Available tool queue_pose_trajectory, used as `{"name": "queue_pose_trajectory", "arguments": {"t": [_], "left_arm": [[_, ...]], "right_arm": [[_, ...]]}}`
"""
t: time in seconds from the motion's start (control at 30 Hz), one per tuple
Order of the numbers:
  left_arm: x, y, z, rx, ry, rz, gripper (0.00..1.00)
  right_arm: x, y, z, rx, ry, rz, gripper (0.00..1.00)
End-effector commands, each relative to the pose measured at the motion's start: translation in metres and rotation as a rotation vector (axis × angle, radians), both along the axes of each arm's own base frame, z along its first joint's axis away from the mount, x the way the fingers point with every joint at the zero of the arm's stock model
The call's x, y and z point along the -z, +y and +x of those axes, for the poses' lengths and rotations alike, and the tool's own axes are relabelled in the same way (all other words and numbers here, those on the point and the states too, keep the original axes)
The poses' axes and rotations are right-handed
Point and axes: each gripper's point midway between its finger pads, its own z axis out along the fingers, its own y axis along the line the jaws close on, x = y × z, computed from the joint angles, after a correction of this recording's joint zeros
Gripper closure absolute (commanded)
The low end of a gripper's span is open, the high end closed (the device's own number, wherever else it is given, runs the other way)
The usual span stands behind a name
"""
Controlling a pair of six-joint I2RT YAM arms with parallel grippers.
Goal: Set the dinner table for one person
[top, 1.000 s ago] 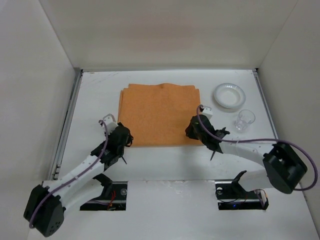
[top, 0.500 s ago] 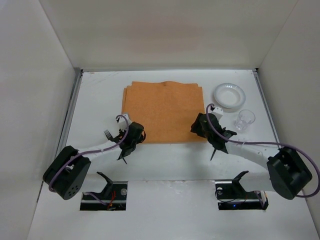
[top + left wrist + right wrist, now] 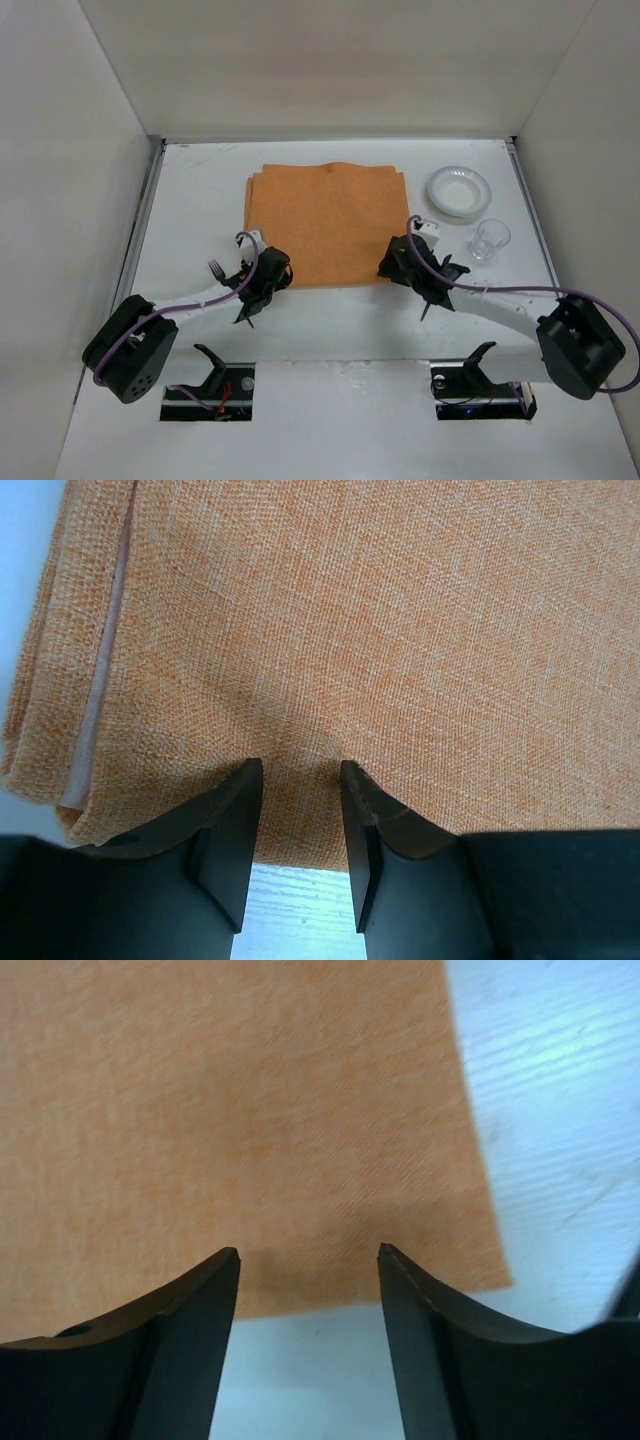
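Your worktop point(image 3: 190, 190) is a flat, matte white rectangle with a thin metal rail point(image 3: 138, 235) along its left side. It fills the floor of the white-walled enclosure and carries every item listed below.

The orange placemat point(image 3: 325, 225) lies at the centre of it. It is coarse woven cloth, roughly square. At its left edge the layers show doubled, with a paler strip between them (best seen from the left wrist). Its far edge runs slightly wavy.

Your left arm point(image 3: 185, 302) reaches to the near left corner of the placemat. The left jaws are released, standing partly apart. Their black tips sit over the cloth's near hem, and cloth and white surface show in the gap. Whether the tips press on the weave I cannot tell.

Your right arm point(image 3: 500, 298) reaches to the near right corner. The right jaws are released and stand wide, grasping nothing, with the hem visible between them.

A round white plate point(image 3: 459, 190) with a raised rim sits beyond the placemat's far right corner, apart from it. A clear tumbler point(image 3: 490, 240) stands upright just nearer than the plate. A fork point(image 3: 214, 267) shows its tines beside the left arm; its handle is hidden.
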Motion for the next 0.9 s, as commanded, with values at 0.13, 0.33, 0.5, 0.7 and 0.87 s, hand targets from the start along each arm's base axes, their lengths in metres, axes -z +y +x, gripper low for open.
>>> {"name": "queue_pose_trajectory", "arguments": {"t": [0.13,0.33,0.5,0.7,0.87], "left_arm": [[0.024,0.01,-0.026,0.04,0.081,0.043,0.66],[0.021,0.012,-0.029,0.039,0.073,0.032,0.66],[0.028,0.024,-0.039,0.031,0.1,0.051,0.67],[0.021,0.024,-0.052,0.053,0.119,0.044,0.68],[0.024,0.027,-0.073,0.067,0.152,0.041,0.68]], "right_arm": [[0.016,0.023,-0.014,-0.036,0.04,-0.096,0.42],[0.009,0.059,0.004,-0.099,0.006,-0.165,0.73],[0.057,0.054,-0.021,-0.111,0.146,-0.168,0.83],[0.078,0.046,-0.069,-0.105,0.229,-0.121,0.85],[0.073,0.045,-0.09,-0.093,0.246,-0.097,0.85]]}}
